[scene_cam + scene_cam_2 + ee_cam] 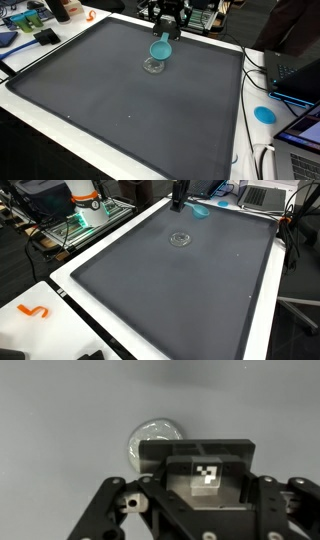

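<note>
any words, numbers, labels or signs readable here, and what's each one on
No words can be read in any view, just a number "2" on the white robot base.
Black-and-white code tag on the pincer: a square pattern, no letters.
Orange squiggle on the white table: shaped like "5" or "S", possibly just an object.
Laptop: anything on it is too small and blurred to read.

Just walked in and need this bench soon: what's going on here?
The robot arm's gripper hangs over the far part of the dark mat. A teal cup-like thing is close to it, beside a clear glass dish on the mat. Whether the gripper grips the teal thing cannot be told.
</note>
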Available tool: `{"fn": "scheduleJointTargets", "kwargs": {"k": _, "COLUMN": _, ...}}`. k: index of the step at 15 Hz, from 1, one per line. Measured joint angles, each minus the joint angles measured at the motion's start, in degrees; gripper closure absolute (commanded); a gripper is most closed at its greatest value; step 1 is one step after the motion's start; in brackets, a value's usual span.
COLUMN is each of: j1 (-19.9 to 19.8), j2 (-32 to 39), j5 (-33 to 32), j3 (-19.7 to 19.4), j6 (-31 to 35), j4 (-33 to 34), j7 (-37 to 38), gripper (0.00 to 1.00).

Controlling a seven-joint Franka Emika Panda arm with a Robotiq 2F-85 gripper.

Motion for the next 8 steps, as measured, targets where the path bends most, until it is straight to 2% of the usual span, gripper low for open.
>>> {"fn": "scheduleJointTargets", "kwargs": {"k": 8, "j1": -1.6, "j2": -2.4, "j5": -0.6, "j3": -1.7, "j6": 3.4, "j4": -10.1, "j7": -0.2, "gripper": 0.69}}
